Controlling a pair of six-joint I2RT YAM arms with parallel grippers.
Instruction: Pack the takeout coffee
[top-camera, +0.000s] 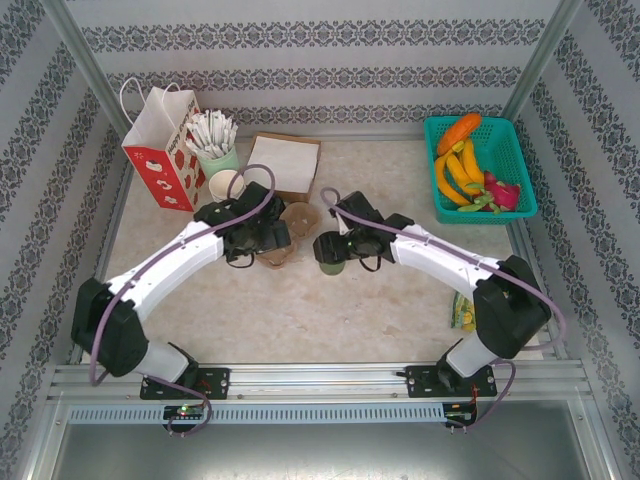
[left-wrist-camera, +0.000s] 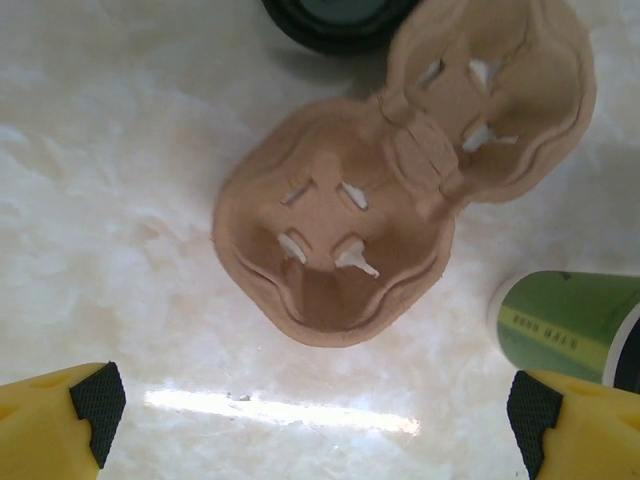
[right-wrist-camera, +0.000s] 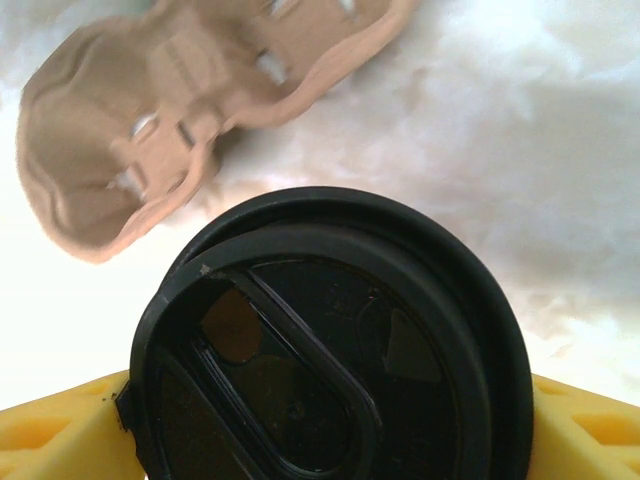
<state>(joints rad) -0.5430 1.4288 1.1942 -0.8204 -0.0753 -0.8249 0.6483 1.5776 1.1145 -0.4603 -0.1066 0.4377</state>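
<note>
One coffee cup (right-wrist-camera: 330, 340) with its black lid up and its body hidden beneath the lid, clamped in the right gripper (top-camera: 338, 248), just beside one pulp carrier (left-wrist-camera: 340, 250). Carrier has two wells, both empty. Over it the left gripper (left-wrist-camera: 315, 410) is spread wide, holding nothing.

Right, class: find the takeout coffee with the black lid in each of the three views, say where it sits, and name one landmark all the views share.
Top external: the takeout coffee stands mid-picture, just right of the cardboard cup carrier.
Left wrist: at the lower right edge, green side showing, right of the carrier.
Right wrist: bottom centre, black lid seen from above, with the carrier at upper left.
Shared landmark: the carrier.
</note>
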